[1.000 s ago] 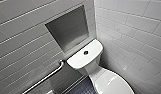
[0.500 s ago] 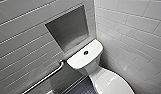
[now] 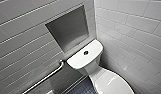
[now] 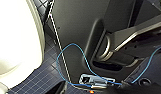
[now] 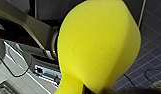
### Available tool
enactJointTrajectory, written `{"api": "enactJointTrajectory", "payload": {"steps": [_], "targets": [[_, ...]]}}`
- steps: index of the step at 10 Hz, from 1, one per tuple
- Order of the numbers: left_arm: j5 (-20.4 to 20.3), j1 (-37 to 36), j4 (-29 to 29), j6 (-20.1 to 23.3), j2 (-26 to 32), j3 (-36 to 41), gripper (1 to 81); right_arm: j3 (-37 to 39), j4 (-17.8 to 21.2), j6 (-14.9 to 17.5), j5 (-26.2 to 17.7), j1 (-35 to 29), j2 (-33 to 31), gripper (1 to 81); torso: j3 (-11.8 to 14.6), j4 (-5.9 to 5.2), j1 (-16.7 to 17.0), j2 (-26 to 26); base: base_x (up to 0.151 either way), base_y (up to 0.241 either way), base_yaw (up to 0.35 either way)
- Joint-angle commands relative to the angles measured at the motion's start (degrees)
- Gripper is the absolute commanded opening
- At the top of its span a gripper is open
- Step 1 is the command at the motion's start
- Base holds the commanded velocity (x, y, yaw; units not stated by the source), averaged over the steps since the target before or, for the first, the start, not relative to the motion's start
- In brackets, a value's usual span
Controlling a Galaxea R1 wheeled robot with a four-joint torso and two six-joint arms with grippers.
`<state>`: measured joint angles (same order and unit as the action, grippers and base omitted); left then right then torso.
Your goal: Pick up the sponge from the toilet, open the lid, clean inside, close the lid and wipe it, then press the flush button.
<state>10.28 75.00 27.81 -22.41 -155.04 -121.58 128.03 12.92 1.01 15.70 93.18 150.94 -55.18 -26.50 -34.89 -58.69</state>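
Grey tiled walls (image 3: 26, 45) meet in a corner, with a recessed niche (image 3: 68, 28) near the head view's centre. The white toilet (image 3: 96, 72) sits toward five o'clock, its tank (image 3: 76, 61) just below the niche and the lid (image 3: 112, 83) down. A metal grab bar (image 3: 46, 77) slants toward eight o'clock. The sponge (image 5: 98, 42), bright yellow and bent, is pinched in the right claw (image 5: 84, 90) above dark blue floor tiles (image 5: 151, 55). A round flush button (image 3: 85, 52) sits on the tank top. The left claw's spread cannot be told.

Yellow sponge (image 5: 98, 45) bent, white toilet (image 3: 86, 58), lid (image 3: 113, 83) down
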Motion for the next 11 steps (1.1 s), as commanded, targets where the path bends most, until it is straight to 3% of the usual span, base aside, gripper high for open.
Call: {"api": "enactJointTrajectory", "payload": {"steps": [1, 3, 4, 7, 8, 9, 10, 11], "targets": [[3.87, 4.06, 5.41, 0.26, -3.68, -6.09, 81.1, -26.98, 0.96, 0.05, 4.13, -2.94, -19.45, 1.0, 0.0, 0.0, 0.0, 0.0, 0.0, 0.0, 0.0], [3.87, 4.94, 5.5, 0.26, -6.15, -9.8, 81.1, -38.83, 1.14, -0.48, 5.39, -7.32, -29.37, 1.0, 0.0, 0.0, 0.0, 0.0, 0.0, 0.0, 0.0], [3.79, 5.03, 5.5, 0.26, -6.51, -10.34, 81.1, -43.67, 1.99, -0.84, 5.39, -10.12, -33.85, 1.0, 0.0, 0.0, -3.69, -5.73, 0.0, 0.0, 0.0], [3.79, 5.74, 5.77, 0.26, -7.57, -11.13, 81.1, -48.32, 5.09, -0.84, 4.78, -18.51, -39.81, 1.0, 0.0, 0.0, -5.37, -8.62, 0.0, 0.0, 0.0], [3.79, 5.82, 5.77, 0.26, -8.26, -12.01, 81.1, -48.67, 5.62, -0.84, 4.78, -19.83, -40.34, 1.0, 0.0, -4.01, -6.73, -10.86, 0.0, 0.0, 0.0], [3.79, 5.91, 5.77, 0.35, -9.15, -13.16, 81.1, -48.67, 5.62, -0.84, 4.69, -20.45, -40.43, 1.0, 0.0, -5.54, -7.85, -12.68, 0.0, 0.0, 0.0], [3.79, 5.91, 5.86, 0.35, -9.85, -13.69, 81.1, -48.41, 5.62, -0.84, 4.52, -21.41, -40.26, 1.0, 0.0, -5.86, -5.0, -8.35, 0.0, 0.0, 0.0], [3.79, 5.91, 5.86, 0.35, -10.29, -13.78, 81.1, -48.41, 5.45, -0.84, 4.25, -22.9, -39.9, 1.0, 0.0, -1.48, -5.83, -9.75, 0.0, 0.0, 0.0]]}}
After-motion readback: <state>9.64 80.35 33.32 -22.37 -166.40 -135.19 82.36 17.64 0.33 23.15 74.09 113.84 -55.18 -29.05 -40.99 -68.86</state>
